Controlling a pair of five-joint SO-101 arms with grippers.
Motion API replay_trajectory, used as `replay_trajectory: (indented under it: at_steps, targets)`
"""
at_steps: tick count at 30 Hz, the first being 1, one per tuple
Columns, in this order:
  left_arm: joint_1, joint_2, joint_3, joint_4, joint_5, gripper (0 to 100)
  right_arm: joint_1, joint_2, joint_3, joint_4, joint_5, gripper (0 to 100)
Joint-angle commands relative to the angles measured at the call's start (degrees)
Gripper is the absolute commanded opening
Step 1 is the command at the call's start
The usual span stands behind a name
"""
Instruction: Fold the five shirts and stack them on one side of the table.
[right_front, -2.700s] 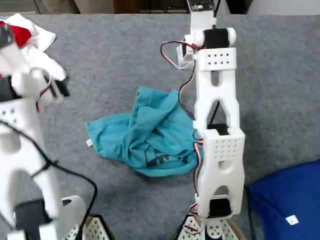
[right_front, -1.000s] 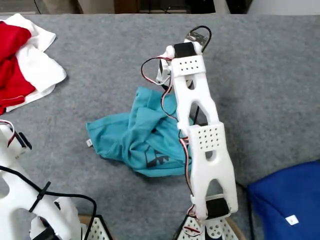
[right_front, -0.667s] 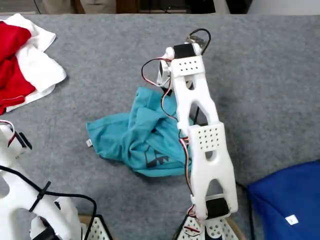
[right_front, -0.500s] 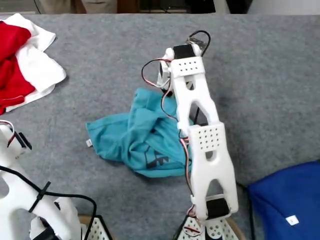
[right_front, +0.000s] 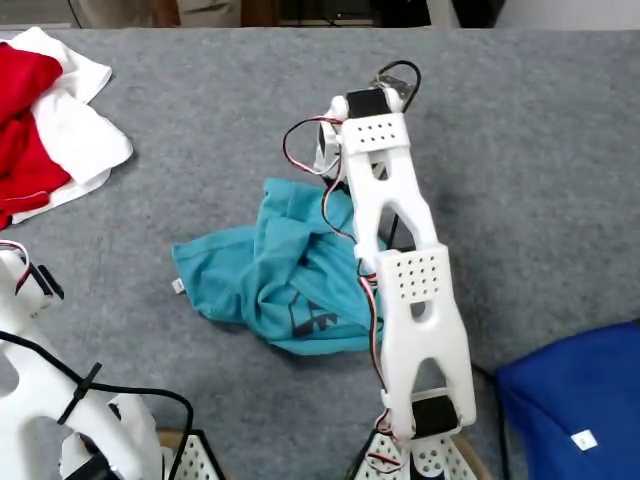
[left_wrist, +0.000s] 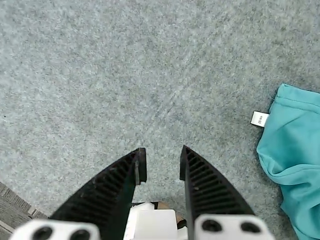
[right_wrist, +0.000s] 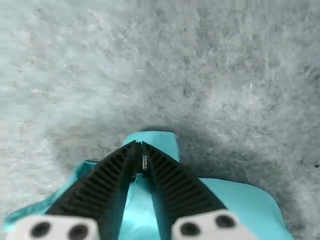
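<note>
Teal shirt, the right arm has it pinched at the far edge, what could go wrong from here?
The right tool holds only a thin bit of the teal shirt at its very tips, so the cloth may slip out on a pull. The shirt lies crumpled, and the left tool hangs open over bare mat beside it, so one-point pulling could drag the bundle instead of spreading it.

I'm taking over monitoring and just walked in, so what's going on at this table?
The right arm is stretched across a crumpled teal shirt in the middle of the table, and the right gripper is shut on the shirt's far edge. The left gripper is open above bare table beside the shirt's tagged corner, touching nothing. A red shirt and a white shirt lie heaped at the far left, and a blue shirt sits at the near right.
</note>
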Motion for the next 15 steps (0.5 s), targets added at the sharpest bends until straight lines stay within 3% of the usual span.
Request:
replay_trajectory:
  at_steps: [1, 9, 15]
  targets:
    - [-0.35, -1.01, -0.18, 0.44, -0.26, 12, 1.8, -0.92, -9.27, 1.05, 0.0, 0.5]
    - [-0.26, -1.01, -0.18, 0.44, -0.26, 12, 1.89, -0.75, -30.02, 0.97, 4.31, 0.5]
    - [-0.26, -0.84, -0.09, 0.44, -0.26, 12, 1.89, -3.74, -25.89, 1.14, 7.91, 0.5]
